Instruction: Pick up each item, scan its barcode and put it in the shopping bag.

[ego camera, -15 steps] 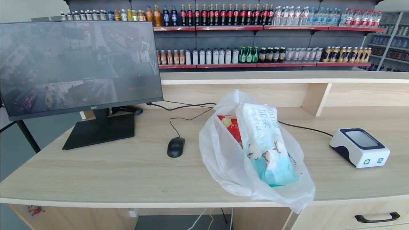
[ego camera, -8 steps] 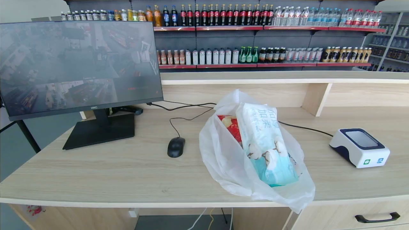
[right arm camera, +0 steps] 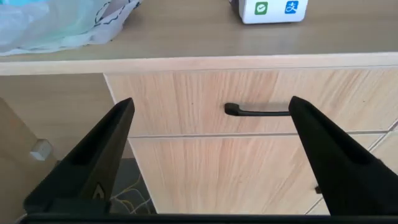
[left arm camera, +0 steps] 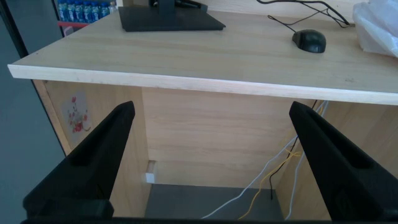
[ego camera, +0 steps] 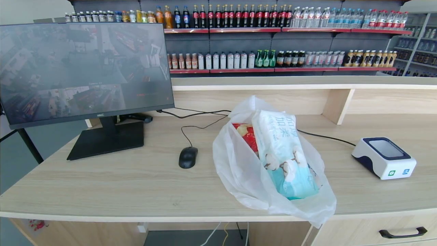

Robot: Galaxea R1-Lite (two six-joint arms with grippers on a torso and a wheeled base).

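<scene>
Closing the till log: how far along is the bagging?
Done: the tissue pack and a red snack packet sit inside the shopping bag. In hand: nothing; the left claw and right claw hang open in front of the counter. Left: likely nothing; besides the bag, the counter bears just monitor, mouse and scanner.

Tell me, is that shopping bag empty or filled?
Filled: the shopping bag holds a white-and-teal tissue pack and a red snack packet.

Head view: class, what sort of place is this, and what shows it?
Probably a shop checkout: shelves of bottled drinks behind, a scanner on the wooden counter, a filled shopping bag.
</scene>
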